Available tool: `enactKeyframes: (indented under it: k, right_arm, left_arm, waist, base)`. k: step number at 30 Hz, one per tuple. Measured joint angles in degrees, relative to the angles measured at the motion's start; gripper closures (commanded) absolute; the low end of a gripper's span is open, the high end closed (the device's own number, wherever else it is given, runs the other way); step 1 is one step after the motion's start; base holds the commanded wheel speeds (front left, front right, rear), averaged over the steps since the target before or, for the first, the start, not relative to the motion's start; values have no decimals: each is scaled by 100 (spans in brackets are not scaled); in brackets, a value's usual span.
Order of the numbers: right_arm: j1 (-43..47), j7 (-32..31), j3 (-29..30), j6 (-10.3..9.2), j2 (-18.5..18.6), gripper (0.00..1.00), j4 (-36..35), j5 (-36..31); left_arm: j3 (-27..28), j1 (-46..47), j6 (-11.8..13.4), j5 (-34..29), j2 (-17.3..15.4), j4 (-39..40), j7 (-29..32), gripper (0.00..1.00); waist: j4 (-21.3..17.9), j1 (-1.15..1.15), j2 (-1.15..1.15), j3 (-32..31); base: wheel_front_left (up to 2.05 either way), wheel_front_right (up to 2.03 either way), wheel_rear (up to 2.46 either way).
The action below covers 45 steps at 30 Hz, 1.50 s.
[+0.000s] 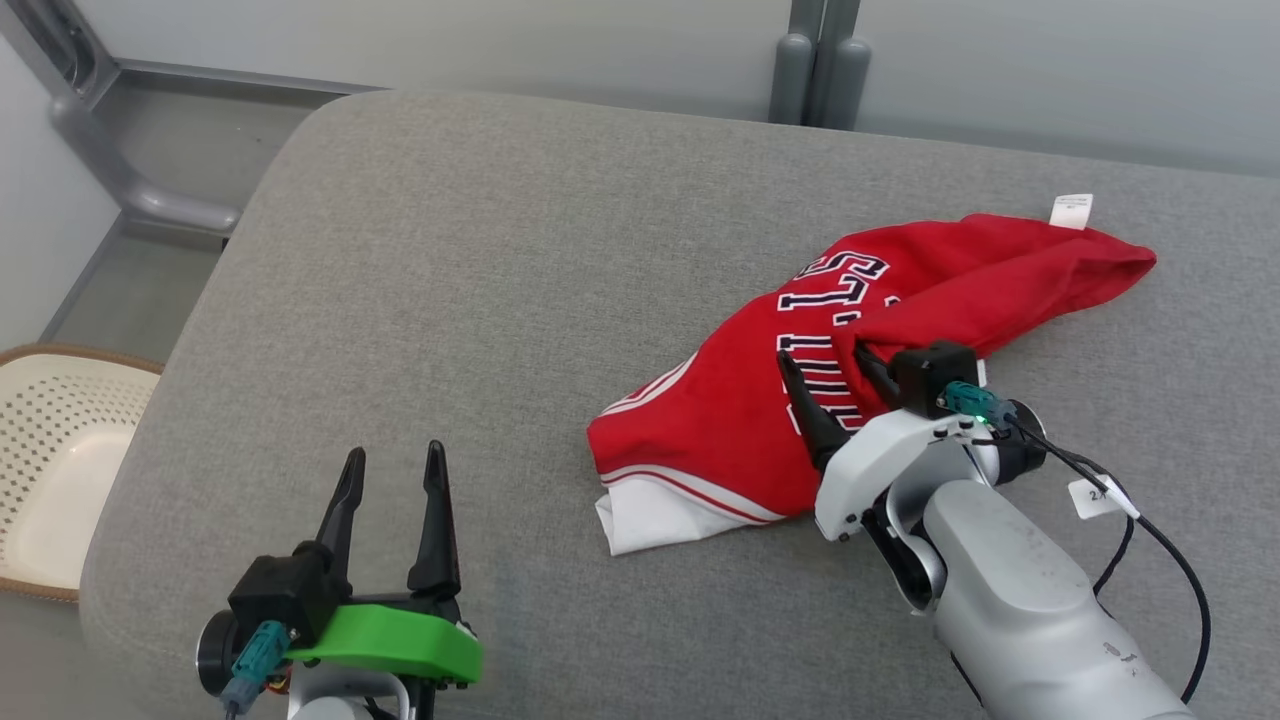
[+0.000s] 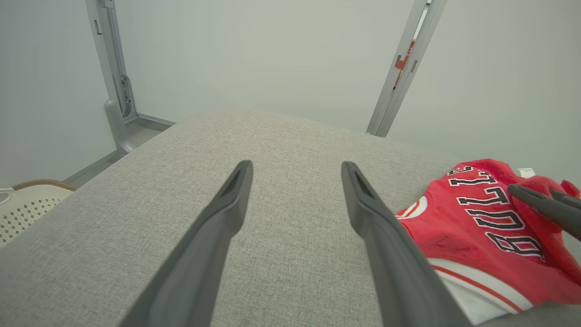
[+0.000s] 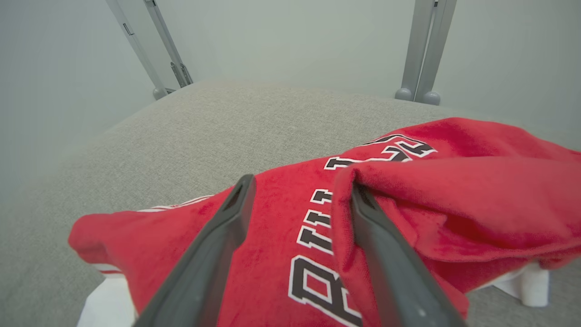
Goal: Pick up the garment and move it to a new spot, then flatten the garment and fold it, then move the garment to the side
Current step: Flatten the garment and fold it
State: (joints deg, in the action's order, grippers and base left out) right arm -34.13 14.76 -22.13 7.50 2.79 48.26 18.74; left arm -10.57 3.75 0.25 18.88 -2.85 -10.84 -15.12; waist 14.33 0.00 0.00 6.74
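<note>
**Red jersey lies crumpled at right; both sets of fingers apart**

The garment [image 1: 720,420], a red jersey with dark, white-edged lettering and white trim, lies in a loose heap on the right half of the grey padded surface [image 1: 480,250]. Its lower edge, with the white band and red stripes, faces the robot. A thick fold of red cloth runs up and to the right across the heap, and a small white tag [image 1: 1070,210] sticks out at its far end.

The right gripper [image 1: 822,355] is down at the near right part of the jersey. Its fingers stand wide apart and grip nothing. In the right wrist view the left finger [image 3: 227,213] lies over the lettered front, while the right one [image 3: 376,236] is tucked under the edge of the red fold, which drapes over its tip. The lettering shows between the two.

The left gripper [image 1: 395,452] hovers over bare surface at the near left, well apart from the jersey. Its fingers are fully spread and empty; the left wrist view shows only grey cloth between them, with the jersey [image 2: 472,227] off to the right.

A pale perforated basket [image 1: 60,450] sits beyond the surface's left edge, lower down. Grey frame posts [image 1: 820,70] stand against the wall behind.
</note>
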Motion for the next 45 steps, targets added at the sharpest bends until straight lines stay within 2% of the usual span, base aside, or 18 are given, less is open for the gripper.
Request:
enactKeyframes:
  k: [4, 12, 27, 35, 45]
  right_arm:
    - [302, 22, 350, 0, -2, 0, -532, 34]
    - [1279, 24, 1523, 0, 7, 0, -1564, -570]
    - [2547, -96, 2654, 0, 2, 0, -2214, -1104]
    - [2665, -157, 2919, 0, 4, 0, -2903, -1243]
    - [2664, -265, 2703, 0, 3, 0, -3466, -1177]
  left_arm:
    - [11, -92, 1, -21, 0, 25, 0, 0]
    - [-2, -151, -23, -44, 1, 26, 0, 0]
    - [91, -279, -25, -85, 0, 65, 0, 0]
    - [49, -283, -80, -107, 0, 14, 0, 0]
    - [-285, 19, -333, -11, 1, -833, 208, 0]
  waist:
    - [-198, 0, 0, -77]
    - [-504, 0, 0, -221]
    - [-567, 0, 0, -290]
    - [-847, 0, 0, -302]
    - [-1261, 0, 0, -272]
  base:
    - [0, 0, 0]
    - [0, 0, 0]
    - [0, 0, 0]
    - [0, 0, 0]
    - [0, 0, 0]
